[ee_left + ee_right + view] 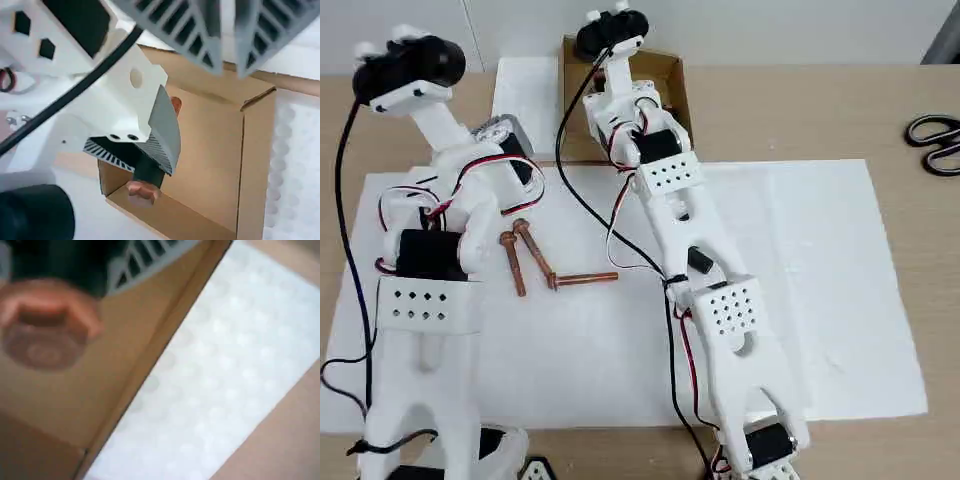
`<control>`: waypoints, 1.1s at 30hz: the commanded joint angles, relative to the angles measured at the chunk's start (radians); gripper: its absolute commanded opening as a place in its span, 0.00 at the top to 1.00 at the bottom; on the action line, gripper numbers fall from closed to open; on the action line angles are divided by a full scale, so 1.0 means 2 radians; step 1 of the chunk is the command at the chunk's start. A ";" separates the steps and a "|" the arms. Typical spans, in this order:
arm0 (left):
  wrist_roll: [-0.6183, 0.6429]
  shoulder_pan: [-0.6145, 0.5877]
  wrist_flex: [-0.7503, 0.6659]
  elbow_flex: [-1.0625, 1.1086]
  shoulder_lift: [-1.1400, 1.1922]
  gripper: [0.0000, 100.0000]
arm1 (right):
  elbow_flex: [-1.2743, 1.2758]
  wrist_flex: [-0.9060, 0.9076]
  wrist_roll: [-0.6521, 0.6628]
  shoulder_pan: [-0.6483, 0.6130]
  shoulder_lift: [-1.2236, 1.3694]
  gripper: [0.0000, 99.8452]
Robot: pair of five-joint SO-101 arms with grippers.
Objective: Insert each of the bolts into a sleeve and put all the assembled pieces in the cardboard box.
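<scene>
My right gripper [618,100] hangs over the cardboard box [672,78] at the table's far edge, shut on a black sleeve [148,171] with a copper bolt through it. The bolt's head [142,191] sticks out below the fingers, towards the box's far wall. Close up, the same bolt head [46,335] shows against the box floor [100,390]. Three loose copper bolts [535,250] lie on the white sheet near my left arm. My left gripper [228,55] is held above the sheet left of the box, its grey fingers nearly together and holding nothing.
A white foam sheet [790,280] covers the table's middle. Black scissors [935,142] lie on the bare wood at the far right. The right arm's cable [582,200] trails across the sheet beside the bolts.
</scene>
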 commanded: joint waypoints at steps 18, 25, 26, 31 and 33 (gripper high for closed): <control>0.001 -0.003 0.002 -0.015 -0.002 0.99 | -0.068 -0.067 0.001 -0.001 0.050 0.85; 0.000 -0.003 0.001 0.005 -0.002 0.99 | -0.068 -0.067 0.002 -0.001 0.050 0.88; 0.000 -0.003 0.001 0.007 -0.002 0.99 | -0.068 -0.067 0.001 -0.001 0.050 0.88; 0.000 -0.003 -0.001 0.005 -0.002 0.99 | -0.071 -0.067 0.001 0.000 0.046 0.88; 0.000 -0.003 -0.002 0.004 -0.002 0.99 | -0.084 -0.055 0.002 0.000 0.036 0.88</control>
